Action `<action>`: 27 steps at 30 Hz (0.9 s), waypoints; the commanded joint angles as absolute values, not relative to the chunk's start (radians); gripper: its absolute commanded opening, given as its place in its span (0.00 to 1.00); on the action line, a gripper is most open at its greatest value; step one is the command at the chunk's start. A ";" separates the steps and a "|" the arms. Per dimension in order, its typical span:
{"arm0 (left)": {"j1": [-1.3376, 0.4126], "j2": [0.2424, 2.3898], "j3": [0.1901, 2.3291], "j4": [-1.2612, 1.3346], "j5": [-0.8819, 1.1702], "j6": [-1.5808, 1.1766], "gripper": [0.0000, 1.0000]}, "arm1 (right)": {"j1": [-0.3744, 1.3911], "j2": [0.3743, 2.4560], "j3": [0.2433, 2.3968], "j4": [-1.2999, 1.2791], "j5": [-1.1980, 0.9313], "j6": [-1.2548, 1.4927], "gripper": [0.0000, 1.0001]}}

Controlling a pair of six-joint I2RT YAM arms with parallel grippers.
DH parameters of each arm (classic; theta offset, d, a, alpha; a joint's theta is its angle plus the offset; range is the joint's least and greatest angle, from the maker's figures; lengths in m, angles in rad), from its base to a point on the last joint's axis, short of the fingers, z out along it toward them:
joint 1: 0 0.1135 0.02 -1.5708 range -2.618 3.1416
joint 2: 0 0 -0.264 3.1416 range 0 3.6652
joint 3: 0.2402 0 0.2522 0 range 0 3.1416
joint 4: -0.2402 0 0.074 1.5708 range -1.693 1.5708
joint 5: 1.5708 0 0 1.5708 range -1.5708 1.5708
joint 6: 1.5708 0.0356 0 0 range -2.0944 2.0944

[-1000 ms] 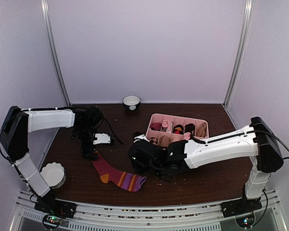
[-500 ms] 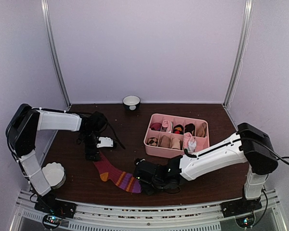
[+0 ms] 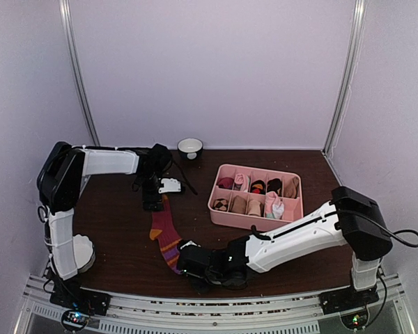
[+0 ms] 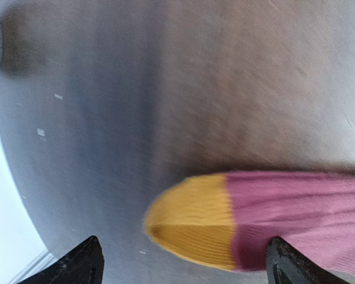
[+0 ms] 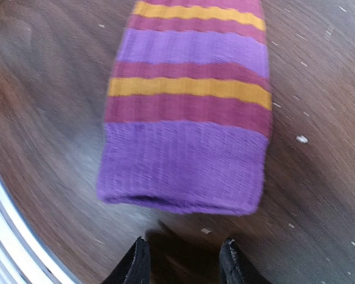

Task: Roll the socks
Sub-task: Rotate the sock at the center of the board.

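Observation:
One of the socks (image 3: pixel 168 233), dark red with an orange toe and heel and a purple-striped cuff, lies flat on the brown table, toe toward the back. My left gripper (image 3: pixel 153 202) hovers over the toe end. In the left wrist view the orange toe (image 4: pixel 192 216) lies between the wide-open fingertips (image 4: pixel 83 263), which do not touch it. My right gripper (image 3: pixel 187 260) sits low at the cuff end. In the right wrist view the purple cuff (image 5: pixel 183 168) lies just ahead of its fingertips (image 5: pixel 136 263), which stand partly apart with only table between them.
A pink divided tray (image 3: pixel 223 207) with small rolled socks stands at the right middle. A black bowl with a white inside (image 3: pixel 189 147) sits at the back wall, and a white fluted cup (image 3: pixel 76 252) at the near left. A metal rail (image 3: pixel 195 306) runs along the near edge.
The sock has swung from lying slantwise to pointing toward the back. My left gripper moved back and right with the toe end. My right gripper dropped toward the near edge and its jaws narrowed.

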State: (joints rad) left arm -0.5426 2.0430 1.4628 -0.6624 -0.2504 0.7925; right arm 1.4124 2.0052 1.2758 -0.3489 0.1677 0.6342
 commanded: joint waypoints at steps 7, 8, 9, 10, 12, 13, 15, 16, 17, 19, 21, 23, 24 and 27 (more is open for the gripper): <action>-0.541 1.935 1.637 -0.619 -0.354 0.737 0.98 | 1.425 2.153 1.486 -0.391 0.090 0.579 0.40; -0.540 1.896 1.613 -0.581 -0.410 0.715 0.98 | 1.424 2.160 1.499 -0.390 0.085 0.573 0.40; -0.536 1.852 1.594 -0.525 -0.454 0.693 0.98 | 1.423 2.163 1.509 -0.385 0.077 0.568 0.39; -0.526 1.794 1.575 -0.502 -0.493 0.660 0.98 | 1.423 2.163 1.514 -0.379 0.068 0.563 0.39; -0.485 1.712 1.551 -0.521 -0.512 0.559 0.98 | 1.421 2.148 1.509 -0.369 0.047 0.553 0.38; -0.458 1.676 1.547 -0.565 -0.458 0.528 0.98 | 1.420 2.129 1.497 -0.359 0.037 0.546 0.38; -0.404 1.608 1.539 -0.685 -0.287 0.501 0.98 | 1.417 2.074 1.449 -0.325 0.010 0.532 0.38; -0.386 1.585 1.522 -0.744 -0.212 0.501 0.98 | 1.414 2.043 1.420 -0.304 -0.008 0.527 0.38; -0.377 1.561 1.493 -0.788 -0.159 0.515 0.98 | 1.409 2.007 1.381 -0.288 -0.029 0.523 0.37; -0.378 1.518 1.417 -0.860 -0.050 0.570 0.98 | 1.393 1.931 1.313 -0.249 -0.076 0.516 0.37; -0.396 1.490 1.338 -0.897 -0.003 0.580 0.98 | 1.370 1.853 1.233 -0.194 -0.121 0.514 0.38; -0.416 1.470 1.272 -0.923 0.019 0.581 0.98 | 1.343 1.802 1.184 -0.177 -0.117 0.511 0.38; -0.423 1.458 1.244 -0.936 0.031 0.585 0.98 | 1.330 1.797 1.178 -0.196 -0.088 0.505 0.38; -0.425 1.413 1.185 -0.983 0.080 0.597 0.98 | 1.308 1.848 1.207 -0.257 -0.059 0.484 0.35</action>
